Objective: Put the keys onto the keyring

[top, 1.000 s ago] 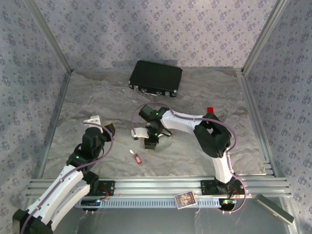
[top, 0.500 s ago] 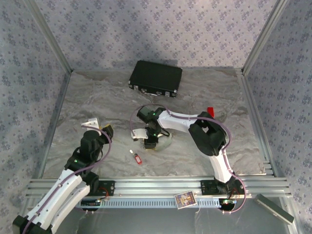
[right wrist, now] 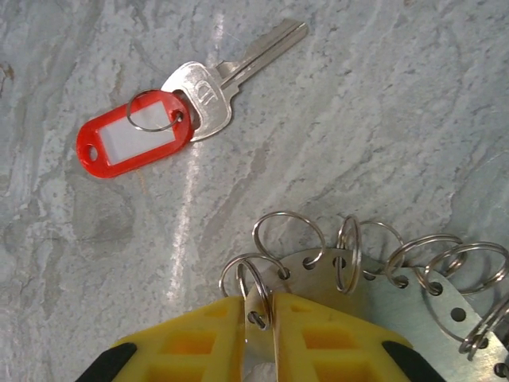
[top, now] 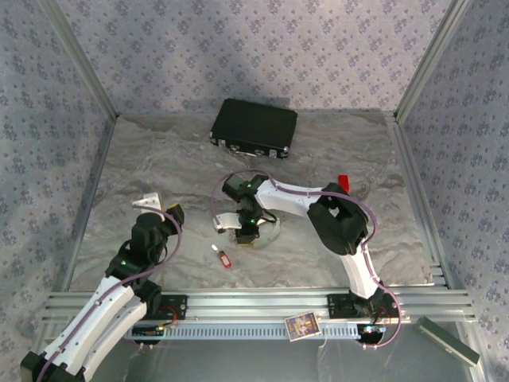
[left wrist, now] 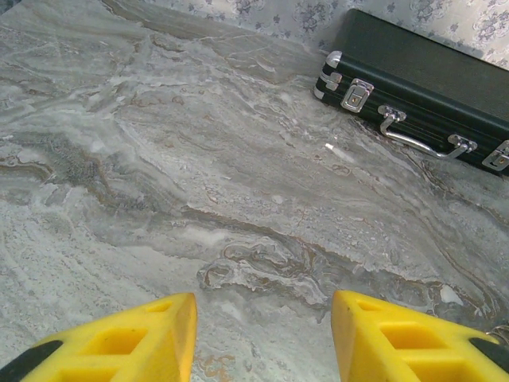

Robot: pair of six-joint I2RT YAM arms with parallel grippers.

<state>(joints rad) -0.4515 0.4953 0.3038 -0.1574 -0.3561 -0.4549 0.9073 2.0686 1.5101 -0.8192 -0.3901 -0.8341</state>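
Observation:
One of the keys, pale metal with a red tag, lies flat on the marbled surface; in the top view it is the key near the front middle. The keyring is a thin pale metal plate whose edge holes carry several small wire rings. My right gripper is shut on the keyring's left edge, with one small ring caught between its yellow fingers; it sits just right of the key. My left gripper stands open over bare surface at the left, holding nothing.
A black case with metal latches lies at the back centre and also appears at the upper right of the left wrist view. A small red block sits by the right arm's elbow. A picture card rests on the front rail.
The right gripper's jaws have closed onto the keyring's edge while the arm shifted slightly left. The left arm drew back a little early on, then held still.

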